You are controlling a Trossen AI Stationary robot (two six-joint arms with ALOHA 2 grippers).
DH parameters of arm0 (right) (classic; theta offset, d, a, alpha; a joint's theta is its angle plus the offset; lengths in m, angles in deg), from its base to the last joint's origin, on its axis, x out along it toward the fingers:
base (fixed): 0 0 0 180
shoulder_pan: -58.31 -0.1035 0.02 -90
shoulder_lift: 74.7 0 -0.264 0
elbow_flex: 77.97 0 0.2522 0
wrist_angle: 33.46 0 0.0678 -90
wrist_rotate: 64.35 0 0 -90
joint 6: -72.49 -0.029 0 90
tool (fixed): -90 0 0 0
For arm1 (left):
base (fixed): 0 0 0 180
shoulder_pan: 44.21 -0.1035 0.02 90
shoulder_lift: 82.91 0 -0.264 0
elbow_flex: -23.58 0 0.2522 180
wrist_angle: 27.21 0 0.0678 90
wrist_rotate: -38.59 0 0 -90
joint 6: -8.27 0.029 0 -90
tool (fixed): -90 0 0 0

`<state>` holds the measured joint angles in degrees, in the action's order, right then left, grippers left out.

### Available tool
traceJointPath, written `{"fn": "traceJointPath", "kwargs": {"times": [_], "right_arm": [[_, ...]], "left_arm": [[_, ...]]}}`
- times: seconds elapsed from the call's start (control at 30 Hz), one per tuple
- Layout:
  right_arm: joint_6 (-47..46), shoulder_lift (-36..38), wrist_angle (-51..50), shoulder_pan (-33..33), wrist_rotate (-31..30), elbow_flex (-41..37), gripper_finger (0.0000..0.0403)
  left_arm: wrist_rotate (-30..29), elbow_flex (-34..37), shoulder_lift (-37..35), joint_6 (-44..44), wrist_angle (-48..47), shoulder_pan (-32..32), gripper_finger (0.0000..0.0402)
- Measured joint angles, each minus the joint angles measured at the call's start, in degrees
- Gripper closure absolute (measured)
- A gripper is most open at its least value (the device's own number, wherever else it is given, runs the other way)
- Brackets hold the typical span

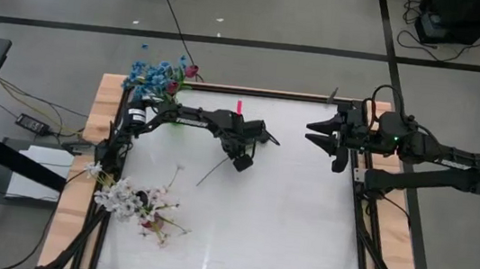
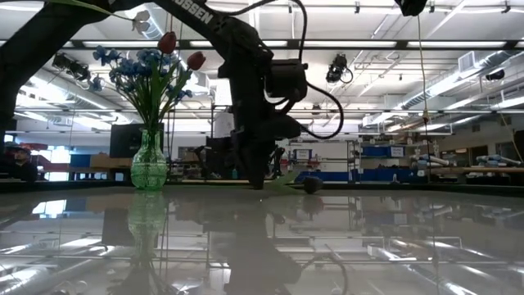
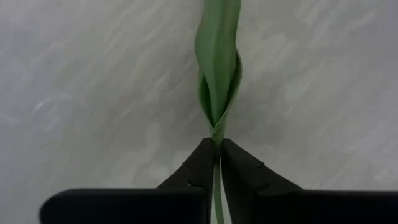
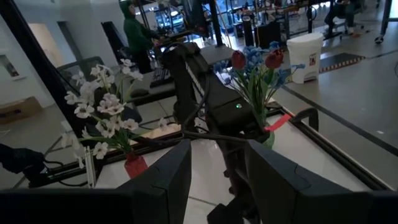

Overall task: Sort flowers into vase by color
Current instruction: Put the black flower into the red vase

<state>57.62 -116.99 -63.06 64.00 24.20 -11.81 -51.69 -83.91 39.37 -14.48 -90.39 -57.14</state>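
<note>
Bench (image 1: 283, 230): white glossy top, wooden border.

Left arm (image 1: 187, 118): stretched from the left edge toward bench centre. Left end effector (image 3: 217, 148) lowered to the bench surface, closed on a thin green stem (image 3: 217, 186), pinched between both fingertips; twisted green leaf (image 3: 217, 56) just ahead of the tips, lying on the white top. In the high view, stem (image 1: 210, 175) seen as a thin line running from the left end effector (image 1: 242, 160) toward the near-left. Blossom colour of this flower not discernible.

Right arm (image 1: 427, 160): parked at the right edge, off the work. Right end effector (image 1: 317, 134) open, fingers (image 4: 165, 177) spread, nothing between them.

Green glass vase (image 2: 148, 168): far-left corner, upright, holding blue flowers (image 2: 131, 70) and red tulip buds (image 2: 167, 43).

Red vase (image 4: 135, 165): near-left edge, holding white flowers (image 1: 124, 198).

Person in green top (image 4: 135, 34): in the room beyond the bench, right wrist view only.
</note>
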Motion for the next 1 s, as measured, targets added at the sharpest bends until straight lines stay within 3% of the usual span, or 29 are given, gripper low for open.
{"fn": "traceJointPath", "kwargs": {"times": [0.33, 0.53, 0.8, 1.0], "right_arm": [[0.0, 0.0, 0.4, 0.0, 0.0, 0.0, 0.0243], [0.0, 0.0, 0.4, 0.0, 0.0, 0.0, 0.0243], [0.0, 0.0, 0.6, 0.0, 0.0, 0.0, 0.0243], [0.0, 0.0, 0.8, 0.0, 0.0, 0.0, 0.0243]], "left_arm": [[-0.2, 0.0, 0.0, 0.4, 5.7, -0.4, 0.0277], [-0.3, -0.1, 1.2, 0.4, 9.3, -0.5, 0.0247], [-0.9, 0.6, 2.4, 0.6, 8.6, -0.3, 0.0253], [-2.0, 1.3, 2.3, 1.1, 8.5, 0.0, 0.0321]]}}
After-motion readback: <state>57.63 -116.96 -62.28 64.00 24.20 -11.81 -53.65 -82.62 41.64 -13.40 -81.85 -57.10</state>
